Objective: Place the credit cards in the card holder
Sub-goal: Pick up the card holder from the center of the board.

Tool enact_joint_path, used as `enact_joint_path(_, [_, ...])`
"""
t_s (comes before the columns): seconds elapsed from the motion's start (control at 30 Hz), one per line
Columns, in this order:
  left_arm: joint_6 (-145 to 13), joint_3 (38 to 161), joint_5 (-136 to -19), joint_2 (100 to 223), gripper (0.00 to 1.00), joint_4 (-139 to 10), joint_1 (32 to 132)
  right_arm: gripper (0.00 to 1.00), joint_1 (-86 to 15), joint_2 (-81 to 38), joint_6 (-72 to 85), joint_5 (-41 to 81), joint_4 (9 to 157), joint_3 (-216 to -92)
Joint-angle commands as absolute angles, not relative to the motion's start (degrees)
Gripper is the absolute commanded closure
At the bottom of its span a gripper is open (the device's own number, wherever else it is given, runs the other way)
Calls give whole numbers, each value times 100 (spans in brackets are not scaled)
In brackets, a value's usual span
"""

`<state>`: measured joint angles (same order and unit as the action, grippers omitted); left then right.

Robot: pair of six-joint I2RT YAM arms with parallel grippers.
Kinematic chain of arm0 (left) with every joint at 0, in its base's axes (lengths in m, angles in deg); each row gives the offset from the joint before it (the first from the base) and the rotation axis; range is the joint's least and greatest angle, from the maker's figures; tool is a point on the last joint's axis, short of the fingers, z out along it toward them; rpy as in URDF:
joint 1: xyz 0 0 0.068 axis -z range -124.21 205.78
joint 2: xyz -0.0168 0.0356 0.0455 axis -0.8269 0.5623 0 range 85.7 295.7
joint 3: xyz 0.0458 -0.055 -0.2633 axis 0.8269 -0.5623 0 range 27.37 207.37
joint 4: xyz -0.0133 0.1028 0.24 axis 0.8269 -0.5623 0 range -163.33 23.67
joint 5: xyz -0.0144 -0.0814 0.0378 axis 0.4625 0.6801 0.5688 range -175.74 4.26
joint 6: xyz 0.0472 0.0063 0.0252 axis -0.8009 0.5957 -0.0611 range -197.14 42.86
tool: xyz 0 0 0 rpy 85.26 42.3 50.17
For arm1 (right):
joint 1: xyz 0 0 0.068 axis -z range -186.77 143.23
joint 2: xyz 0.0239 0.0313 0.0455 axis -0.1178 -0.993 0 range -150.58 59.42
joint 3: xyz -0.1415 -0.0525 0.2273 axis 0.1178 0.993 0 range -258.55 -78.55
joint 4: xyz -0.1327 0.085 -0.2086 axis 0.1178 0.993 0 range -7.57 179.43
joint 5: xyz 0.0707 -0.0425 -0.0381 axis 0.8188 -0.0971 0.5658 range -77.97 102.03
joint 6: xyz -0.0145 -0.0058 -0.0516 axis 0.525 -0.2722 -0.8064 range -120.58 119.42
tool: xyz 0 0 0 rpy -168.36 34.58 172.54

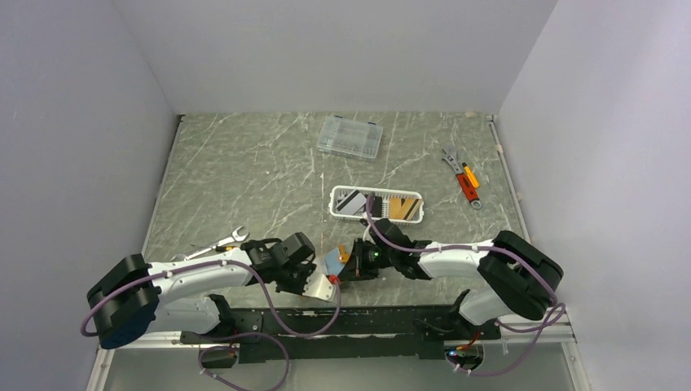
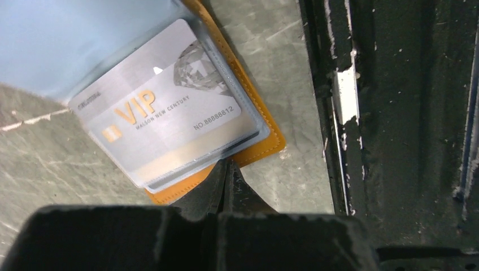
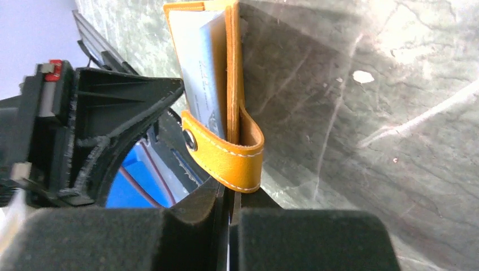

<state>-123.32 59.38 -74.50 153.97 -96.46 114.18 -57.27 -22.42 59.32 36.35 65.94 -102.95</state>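
Pinning the holder (image 2: 272, 142) steady with your left fingers (image 2: 208, 189), pressed together at its edge, matters. Your right fingers (image 3: 195, 212) are closed too, grasp unclear; the strap (image 3: 226, 159) sits just beyond them, so avoid snagging it.

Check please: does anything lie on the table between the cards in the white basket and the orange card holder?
No loose thing lies between the white basket holding the cards and the card holder. Only the right gripper and its purple cable hang over that stretch.
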Motion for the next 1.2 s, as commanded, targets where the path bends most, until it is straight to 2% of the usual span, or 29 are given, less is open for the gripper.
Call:
enact_joint_path(0.0, [-12263,6436,-6904,15082,100,-10060,10830,100,-5968,-1897,5336,2861,7557,-10808])
enact_joint_path(0.23, [-12696,6957,-5657,14724,100,-10290,8793,100,-6349,-1102,4757,2294,8718,-11272])
enact_joint_path(0.43, [-12832,6583,-5312,14962,100,-9394,8181,100,-6655,-303,4351,2154,8816,-11488])
enact_joint_path(0.67, [-12834,7092,-3920,15452,100,-9494,7180,100,-6875,103,3765,2358,9447,-12409])
enact_joint_path(0.87, [-13002,7442,-2656,15705,100,-10241,7050,100,-6926,340,3444,2285,9570,-13036])
enact_joint_path(1.17, [-14126,8003,-1242,15251,100,-12299,7020,100,-6858,408,3650,1682,8849,-12622])
